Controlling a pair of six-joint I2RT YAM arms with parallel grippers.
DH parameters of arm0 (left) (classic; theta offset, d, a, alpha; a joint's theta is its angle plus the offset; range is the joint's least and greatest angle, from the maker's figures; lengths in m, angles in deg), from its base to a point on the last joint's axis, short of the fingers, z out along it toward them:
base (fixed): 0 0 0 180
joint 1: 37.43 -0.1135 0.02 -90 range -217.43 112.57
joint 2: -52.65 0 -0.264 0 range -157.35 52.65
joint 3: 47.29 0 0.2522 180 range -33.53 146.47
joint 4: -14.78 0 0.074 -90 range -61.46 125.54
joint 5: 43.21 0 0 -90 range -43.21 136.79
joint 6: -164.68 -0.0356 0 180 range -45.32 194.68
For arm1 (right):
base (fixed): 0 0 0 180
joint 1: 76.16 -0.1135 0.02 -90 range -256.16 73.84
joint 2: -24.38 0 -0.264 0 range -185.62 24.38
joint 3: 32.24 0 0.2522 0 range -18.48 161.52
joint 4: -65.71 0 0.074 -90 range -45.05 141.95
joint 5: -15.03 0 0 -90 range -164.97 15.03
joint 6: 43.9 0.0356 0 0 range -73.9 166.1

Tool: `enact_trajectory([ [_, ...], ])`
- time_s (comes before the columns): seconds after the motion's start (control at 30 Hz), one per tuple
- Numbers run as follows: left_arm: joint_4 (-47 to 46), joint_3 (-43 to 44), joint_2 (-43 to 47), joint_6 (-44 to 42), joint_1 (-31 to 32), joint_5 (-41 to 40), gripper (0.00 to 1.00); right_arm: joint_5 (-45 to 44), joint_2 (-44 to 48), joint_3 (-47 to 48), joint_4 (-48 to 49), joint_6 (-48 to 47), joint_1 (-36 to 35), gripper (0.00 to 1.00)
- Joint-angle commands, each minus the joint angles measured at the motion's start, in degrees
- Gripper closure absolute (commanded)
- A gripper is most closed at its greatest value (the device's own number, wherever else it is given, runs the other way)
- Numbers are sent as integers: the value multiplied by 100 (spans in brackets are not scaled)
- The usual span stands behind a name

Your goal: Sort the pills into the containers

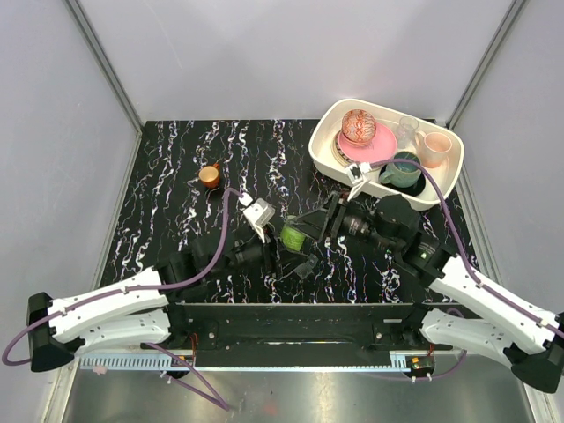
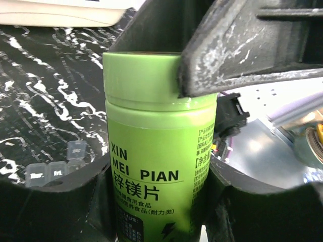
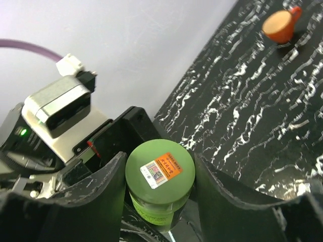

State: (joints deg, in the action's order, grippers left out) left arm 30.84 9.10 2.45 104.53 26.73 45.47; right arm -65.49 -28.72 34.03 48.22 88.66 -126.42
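Observation:
A green pill bottle [image 1: 293,236] is held in the air above the middle of the table. My left gripper [image 2: 159,201] is shut on the bottle's labelled body [image 2: 156,151], one finger on each side. From the side, my right gripper [image 3: 160,174] is shut on the bottle's round cap [image 3: 160,171], which carries an orange and white sticker. One right finger [image 2: 237,55] presses the cap's side in the left wrist view. A small pill box [image 2: 48,172] of square compartments, the container, lies on the table just in front of the bottle. No loose pills are in view.
A small orange cup [image 1: 210,175] stands at the back left, also seen far off in the right wrist view [image 3: 280,25]. A white tray [image 1: 319,145] at the back right holds a pink plate, a patterned ball, mugs and a glass.

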Motion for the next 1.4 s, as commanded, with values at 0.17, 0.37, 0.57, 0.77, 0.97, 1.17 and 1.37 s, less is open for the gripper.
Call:
enact_trajectory([
  [0.17, -1478, -176, 221, -58, -35, 1529, 100, 2548, 669, -636, 1778, -732, -63, 100],
  [0.37, -1602, -203, 203, -84, 0, 1881, 100, 3349, 766, -813, 2631, -855, -63, 100],
  [0.57, -1523, -290, 431, -110, 9, 1794, 100, 3553, 880, -786, 2457, -1153, -63, 100],
  [0.77, -1470, -413, 713, -102, 9, 1618, 100, 3290, 995, -777, 2043, -1225, -63, 100],
  [0.97, -1531, -466, 757, -67, 9, 1582, 100, 2964, 1047, -857, 1946, -883, -63, 100],
  [1.17, -1488, -458, 748, -84, 9, 1504, 100, 2516, 1083, -804, 1815, -715, -63, 53],
  [1.37, -1120, -300, 590, -111, 9, 1293, 100, 1067, 907, -233, 1008, -557, -72, 30],
])
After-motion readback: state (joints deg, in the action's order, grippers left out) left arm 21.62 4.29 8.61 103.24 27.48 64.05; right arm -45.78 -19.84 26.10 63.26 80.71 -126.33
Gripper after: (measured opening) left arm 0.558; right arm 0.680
